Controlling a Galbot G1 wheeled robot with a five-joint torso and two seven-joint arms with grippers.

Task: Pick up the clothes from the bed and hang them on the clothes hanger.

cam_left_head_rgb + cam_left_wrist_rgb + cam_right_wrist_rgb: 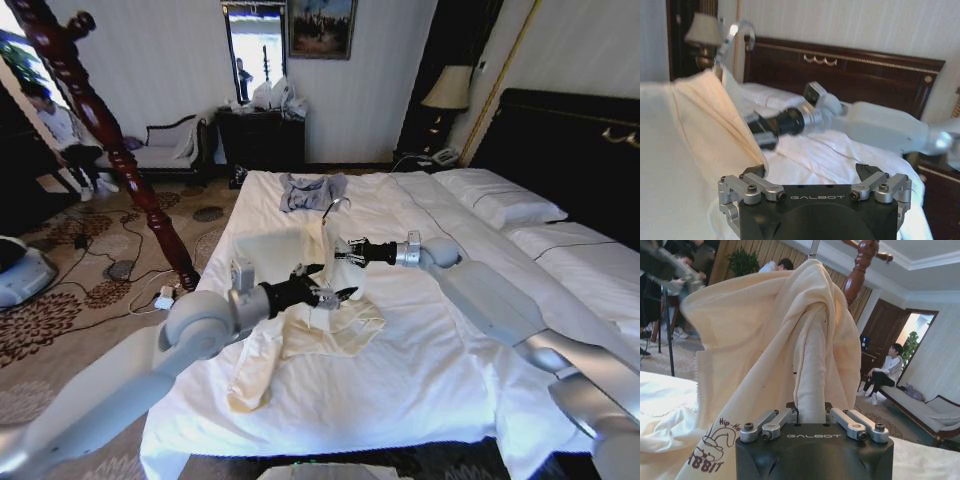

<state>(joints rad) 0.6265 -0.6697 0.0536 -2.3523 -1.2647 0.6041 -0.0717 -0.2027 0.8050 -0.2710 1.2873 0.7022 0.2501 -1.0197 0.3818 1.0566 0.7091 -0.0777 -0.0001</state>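
Note:
The clothes (300, 300), a cream long-sleeved garment, are lifted at the top and trail down onto the bed (430, 370). Above the raised part sticks out the silver hook of the clothes hanger (335, 207); its body is hidden under the fabric. My right gripper (337, 250) reaches in from the right and is shut on a fold of the clothes (810, 365) just under the hook (813, 246). Below it, my left gripper (335, 295) hovers over the lower part of the garment, open, with one fingertip (756, 171) beside the cloth edge (715, 115).
A small grey-blue garment (310, 190) lies near the far end of the bed. White pillows (500, 200) and a dark headboard (570, 150) are to the right. A carved wooden bedpost (110, 130) rises at the left, with cables on the carpet (120, 270) beside it.

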